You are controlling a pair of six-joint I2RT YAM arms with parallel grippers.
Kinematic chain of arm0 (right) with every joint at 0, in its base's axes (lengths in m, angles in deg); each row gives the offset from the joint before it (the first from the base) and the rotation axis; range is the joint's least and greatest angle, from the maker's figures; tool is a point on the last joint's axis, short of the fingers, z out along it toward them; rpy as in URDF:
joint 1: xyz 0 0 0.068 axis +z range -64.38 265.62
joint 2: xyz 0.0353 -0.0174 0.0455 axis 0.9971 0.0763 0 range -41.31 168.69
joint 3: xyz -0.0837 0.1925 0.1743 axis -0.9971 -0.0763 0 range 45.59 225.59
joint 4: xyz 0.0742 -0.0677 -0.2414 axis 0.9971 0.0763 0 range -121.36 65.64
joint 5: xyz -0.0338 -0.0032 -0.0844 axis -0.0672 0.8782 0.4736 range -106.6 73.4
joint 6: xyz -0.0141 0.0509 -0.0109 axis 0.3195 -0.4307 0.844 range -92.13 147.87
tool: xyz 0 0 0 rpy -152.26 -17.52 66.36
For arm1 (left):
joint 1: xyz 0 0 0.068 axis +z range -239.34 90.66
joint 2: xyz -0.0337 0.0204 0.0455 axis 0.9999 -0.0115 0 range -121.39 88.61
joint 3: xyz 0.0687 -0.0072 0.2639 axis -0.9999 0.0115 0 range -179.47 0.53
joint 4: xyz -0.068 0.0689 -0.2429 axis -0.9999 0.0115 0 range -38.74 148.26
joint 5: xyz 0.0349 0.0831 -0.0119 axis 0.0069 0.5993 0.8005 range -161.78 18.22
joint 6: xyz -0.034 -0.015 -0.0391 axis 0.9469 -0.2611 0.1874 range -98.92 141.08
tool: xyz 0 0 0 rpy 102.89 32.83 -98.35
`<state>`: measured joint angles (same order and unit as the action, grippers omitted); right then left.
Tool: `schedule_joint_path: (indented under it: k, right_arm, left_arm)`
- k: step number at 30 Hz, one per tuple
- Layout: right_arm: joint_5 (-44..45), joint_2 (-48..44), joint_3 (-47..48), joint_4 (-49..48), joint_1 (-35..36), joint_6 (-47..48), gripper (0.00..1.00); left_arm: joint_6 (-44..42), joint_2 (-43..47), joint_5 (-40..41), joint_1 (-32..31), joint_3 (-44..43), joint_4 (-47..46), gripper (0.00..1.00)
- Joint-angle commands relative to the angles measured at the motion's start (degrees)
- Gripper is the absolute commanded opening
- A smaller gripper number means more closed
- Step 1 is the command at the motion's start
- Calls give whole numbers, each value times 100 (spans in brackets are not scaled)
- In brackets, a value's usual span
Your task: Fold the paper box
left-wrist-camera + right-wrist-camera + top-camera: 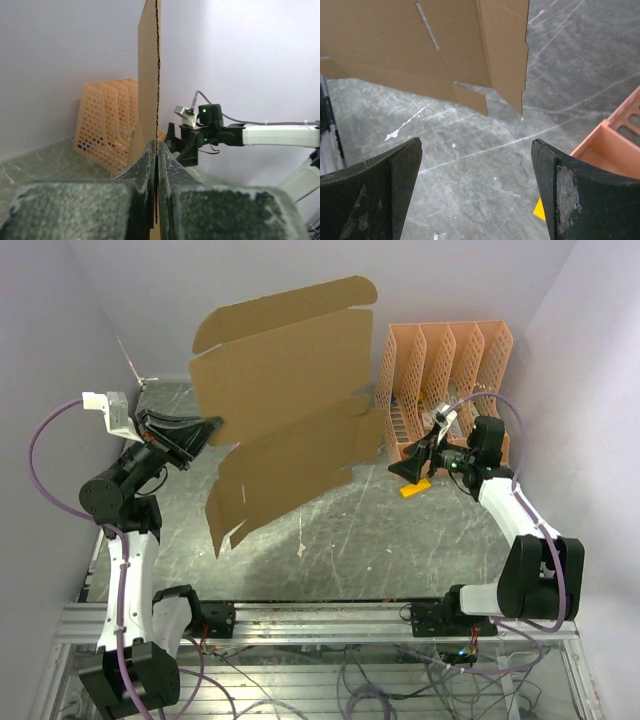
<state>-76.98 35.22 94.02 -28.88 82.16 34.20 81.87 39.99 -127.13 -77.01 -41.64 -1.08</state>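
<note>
The paper box (pixel 285 405) is a flat brown cardboard sheet with flaps and slots, held up off the table and tilted. My left gripper (pixel 214 429) is shut on its left edge; in the left wrist view the sheet (pixel 150 75) stands edge-on, rising from between the closed jaws (pixel 158 150). My right gripper (pixel 408 470) hangs open to the right of the sheet, apart from it, with nothing between its fingers. In the right wrist view the sheet's lower corner (pixel 505 50) shows ahead, above the open gripper (pixel 476 145).
An orange lattice file organizer (pixel 445 380) stands at the back right, close behind the right arm; its corner (pixel 615 145) shows beside the right finger. A small yellow piece (pixel 415 487) lies on the grey table (pixel 340 540) under the right gripper. Walls close in on three sides.
</note>
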Motion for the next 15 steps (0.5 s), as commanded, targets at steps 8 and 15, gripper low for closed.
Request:
schedule_joint_path:
  k: [8, 15]
  right_arm:
    - [88, 382, 559, -1692, 243, -36, 90]
    - [-602, 687, 1324, -1093, 274, -31, 84]
  left_arm:
    - [1332, -186, -46, 34, -44, -1841, 7]
    - [1853, -331, -22, 32, -71, -2489, 7]
